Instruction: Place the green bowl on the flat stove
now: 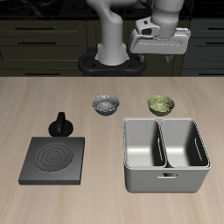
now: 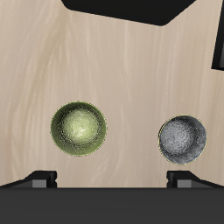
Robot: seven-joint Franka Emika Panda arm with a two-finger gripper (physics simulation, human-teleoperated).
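A: Nothing is done yet, judging by the exterior view. The green bowl (image 1: 160,105) sits on the table just behind the grey bin (image 1: 166,154), well apart from the flat stove (image 1: 54,159). The gripper (image 1: 161,54) hangs high above the bowl, holding nothing; its fingers are spread.

B: Obstacles?

A: The moka pot (image 1: 60,124) stands just behind the stove, and the speckled bowl (image 1: 106,105) lies between the pot and the green bowl.

B: And the wrist view?

A: The green bowl (image 2: 79,128) and the speckled bowl (image 2: 184,139) lie apart, with the fingertips (image 2: 41,178) wide-set at the frame's edge.
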